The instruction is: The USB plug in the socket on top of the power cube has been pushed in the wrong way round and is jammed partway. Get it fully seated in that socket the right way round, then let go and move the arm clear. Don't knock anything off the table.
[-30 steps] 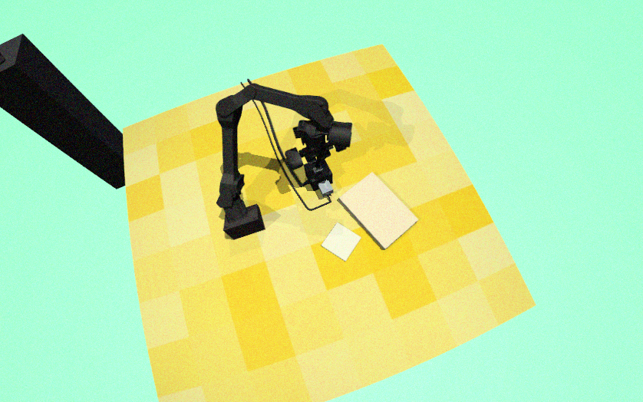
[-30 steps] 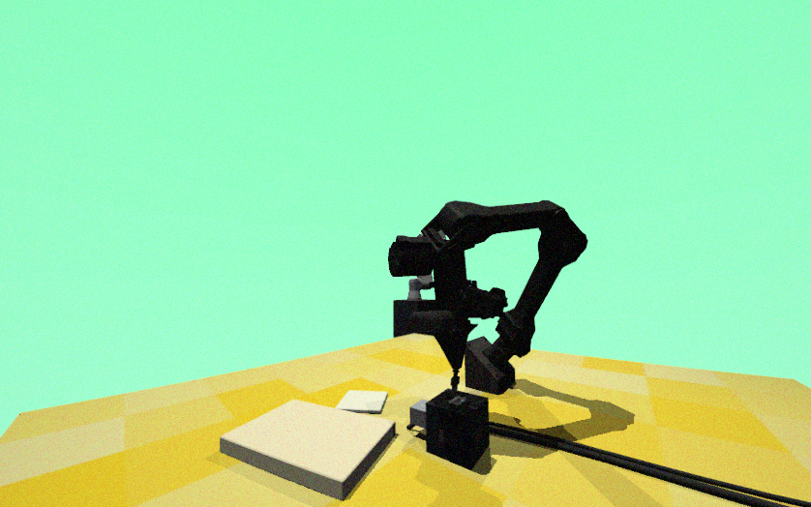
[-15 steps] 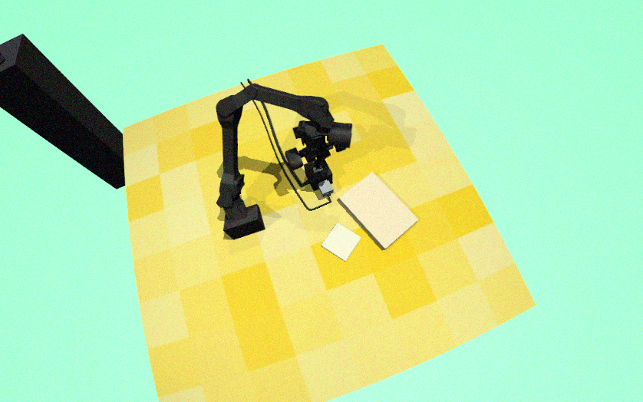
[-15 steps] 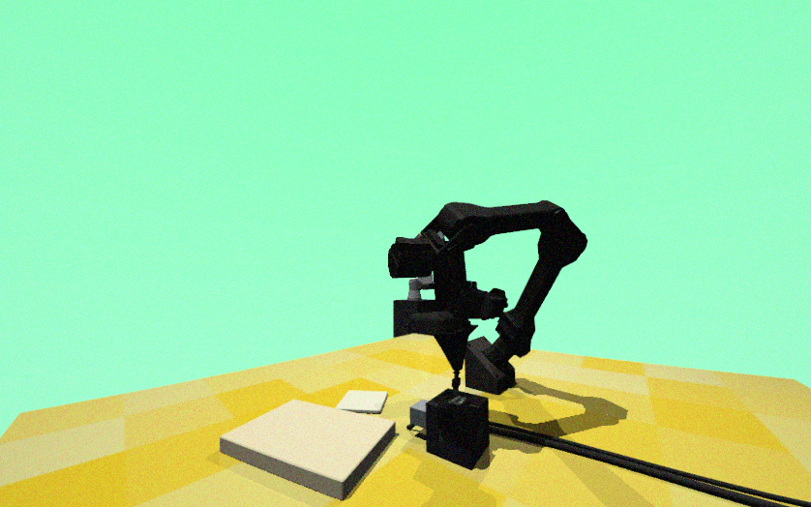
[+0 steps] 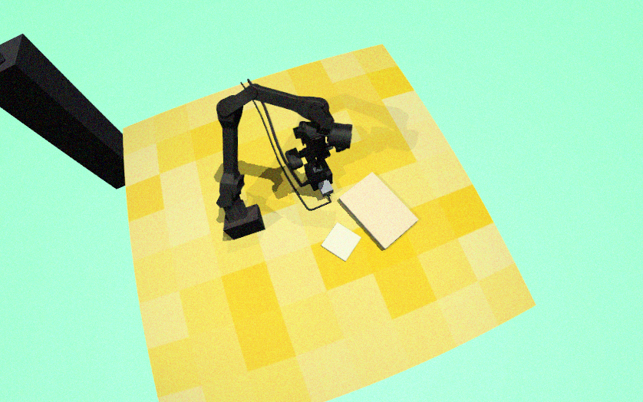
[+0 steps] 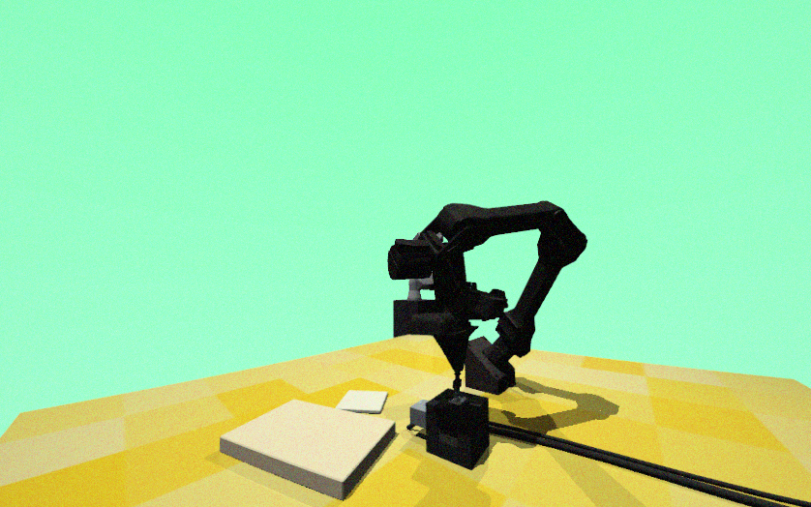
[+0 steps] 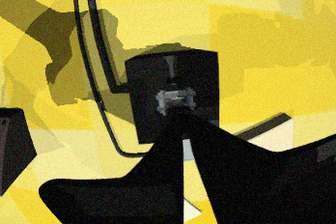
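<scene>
Black fingertips of the gripper (image 6: pixel 457 382), clamped on what looks like the USB plug (image 7: pixel 173 100), hang straight above the power cube (image 6: pixel 457 427), its top socket at the centre of the wrist view.
</scene>
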{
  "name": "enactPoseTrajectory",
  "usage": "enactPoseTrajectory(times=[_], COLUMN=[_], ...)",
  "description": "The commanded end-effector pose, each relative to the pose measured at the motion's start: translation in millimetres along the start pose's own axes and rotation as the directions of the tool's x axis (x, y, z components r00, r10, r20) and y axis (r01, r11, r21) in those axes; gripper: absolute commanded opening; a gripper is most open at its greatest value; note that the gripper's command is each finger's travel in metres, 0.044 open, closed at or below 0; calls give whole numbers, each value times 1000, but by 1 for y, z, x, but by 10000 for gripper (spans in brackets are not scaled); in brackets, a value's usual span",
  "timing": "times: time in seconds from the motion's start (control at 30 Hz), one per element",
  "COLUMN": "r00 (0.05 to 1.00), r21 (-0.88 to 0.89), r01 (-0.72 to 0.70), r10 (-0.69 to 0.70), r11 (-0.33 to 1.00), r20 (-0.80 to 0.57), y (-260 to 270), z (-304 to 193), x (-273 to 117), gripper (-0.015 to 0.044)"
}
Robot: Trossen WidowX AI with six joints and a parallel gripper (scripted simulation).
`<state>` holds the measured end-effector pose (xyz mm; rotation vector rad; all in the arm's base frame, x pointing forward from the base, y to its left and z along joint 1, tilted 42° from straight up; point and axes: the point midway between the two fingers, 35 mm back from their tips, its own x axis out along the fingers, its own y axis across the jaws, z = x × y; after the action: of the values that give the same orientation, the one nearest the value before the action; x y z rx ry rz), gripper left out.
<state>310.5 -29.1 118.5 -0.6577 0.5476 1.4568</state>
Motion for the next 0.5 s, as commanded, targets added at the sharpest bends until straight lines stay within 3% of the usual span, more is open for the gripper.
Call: enactPoseTrajectory(times=[0.0,0.47], r00=[1000,1000], r21=[-6,-7], r01=[3,3], r10=[-3,-3], r11=[1000,1000], r20=[8,13], y=[0,0], z=[1,1], x=[1,3], gripper=[0,0])
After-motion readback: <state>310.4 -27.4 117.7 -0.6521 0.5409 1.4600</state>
